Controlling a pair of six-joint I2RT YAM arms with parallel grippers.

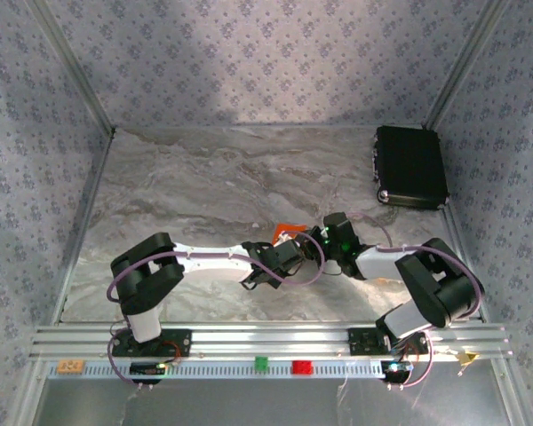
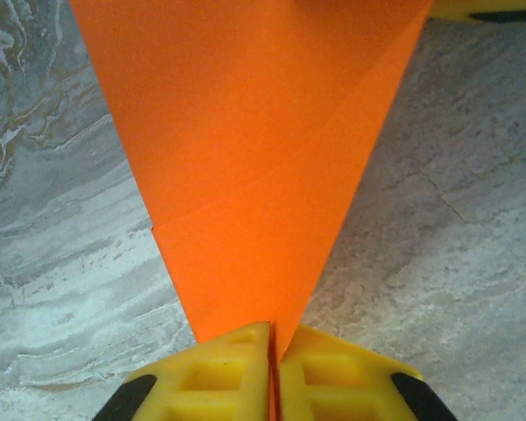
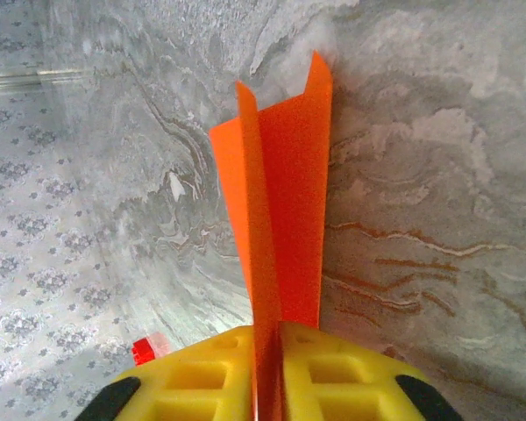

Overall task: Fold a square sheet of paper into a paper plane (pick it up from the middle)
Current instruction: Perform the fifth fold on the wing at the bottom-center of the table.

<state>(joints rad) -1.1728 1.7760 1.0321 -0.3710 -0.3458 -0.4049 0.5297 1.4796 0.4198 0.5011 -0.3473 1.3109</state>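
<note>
The square sheet of paper is folded into a slim, pointed, bright orange paper plane (image 1: 286, 229), held just above the marble table between both arms. My left gripper (image 2: 272, 329) is shut on its narrow tip, and the broad orange body (image 2: 245, 132) fans away from the yellow fingers (image 2: 219, 368). My right gripper (image 3: 267, 329) is shut on the centre fold, with two upright flaps (image 3: 289, 184) rising ahead of its fingers (image 3: 333, 377). From the top, the left gripper (image 1: 291, 253) and right gripper (image 1: 322, 241) meet at mid-table.
A black box (image 1: 410, 166) lies at the back right corner. On the front rail sit a yellow-orange block (image 1: 69, 365), a green block (image 1: 260, 362) and a small red block (image 1: 301, 366). Patterned walls close off the left, back and right sides.
</note>
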